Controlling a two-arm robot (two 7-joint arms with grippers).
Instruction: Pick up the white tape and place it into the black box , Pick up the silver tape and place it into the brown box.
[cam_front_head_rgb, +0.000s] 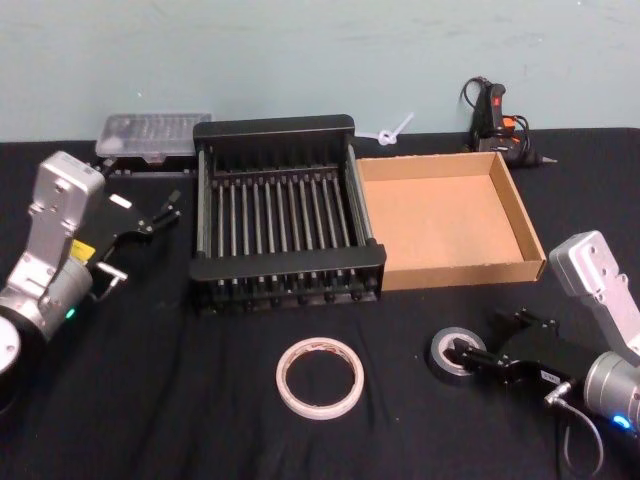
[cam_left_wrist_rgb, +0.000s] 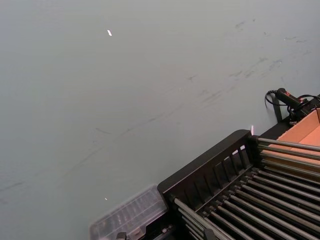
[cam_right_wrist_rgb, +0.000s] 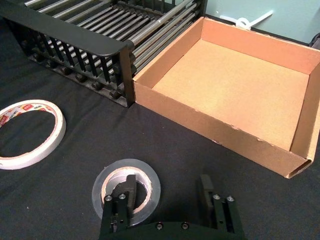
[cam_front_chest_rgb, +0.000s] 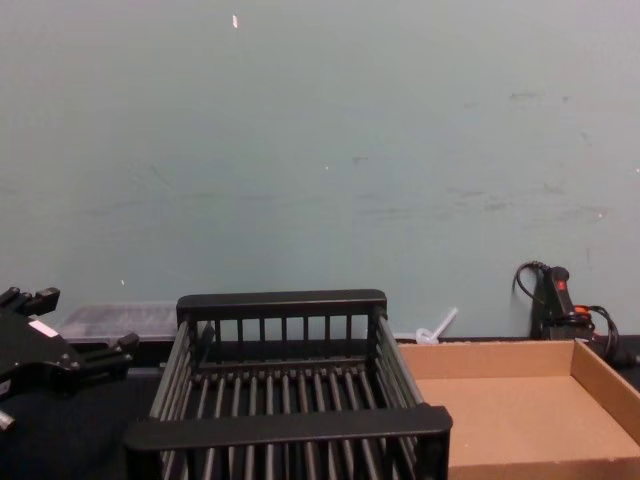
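Right gripper (cam_front_head_rgb: 478, 361) sits low at the near right of the tabletop (cam_front_head_rgb: 150, 400), right at the silver tape (cam_front_head_rgb: 452, 354). In the right wrist view one finger (cam_right_wrist_rgb: 128, 192) overlaps the roll's pale core and the other finger (cam_right_wrist_rgb: 205, 189) stands outside the roll on the cloth, so the fingers are spread wide, roll not clamped. Silver tape (cam_right_wrist_rgb: 126, 187) lies flat on the black cloth, just in front of the brown box (cam_front_head_rgb: 522, 222), apart from its near wall.

White tape (cam_front_head_rgb: 319, 376) lies flat at the near centre of the tabletop, in front of the black box (cam_front_head_rgb: 287, 263), well apart from the silver roll; red print shows on its inner core (cam_right_wrist_rgb: 29, 131).

Black box and brown box (cam_right_wrist_rgb: 215, 131) stand side by side, touching or nearly so, black on the left. Both hold nothing.

Left gripper (cam_front_head_rgb: 157, 214) is raised at the left, beside the black box's left side, near a clear plastic case (cam_front_head_rgb: 152, 135); fingers wide apart, holding nothing. Chest view shows it (cam_front_chest_rgb: 70, 345) at the left edge, level with the crate's rim (cam_front_chest_rgb: 285, 428).

Behind the brown box: a black glue gun (cam_front_head_rgb: 497, 122) and a white zip tie (cam_front_head_rgb: 390, 131).
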